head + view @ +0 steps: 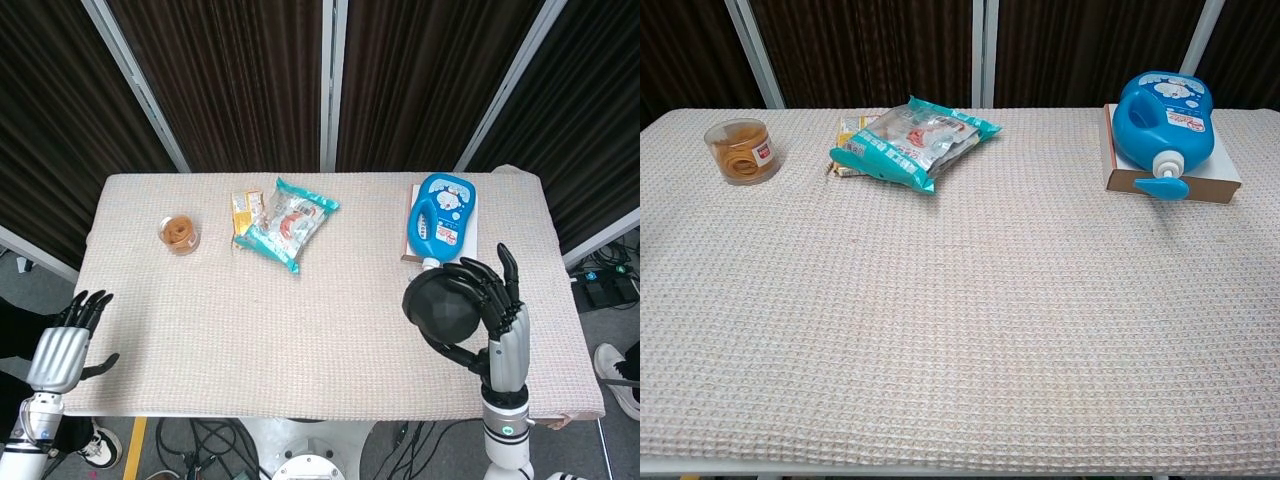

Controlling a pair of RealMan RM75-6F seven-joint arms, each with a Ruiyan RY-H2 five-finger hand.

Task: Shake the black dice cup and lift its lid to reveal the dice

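In the lower right of the head view, the black dice cup (444, 307) sits in the right hand (492, 318), its round body to the left of the palm, with the fingers (478, 283) curled over its top and side in a grip. The left hand (62, 347), at the lower left edge off the table (300, 330), holds nothing, fingers apart and extended.

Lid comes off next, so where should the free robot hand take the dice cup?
Judging by the head view, the dice cup is cradled from its right and below by the right robot hand. Its rounded left side is bare, so bring the open left robot hand in from the left.
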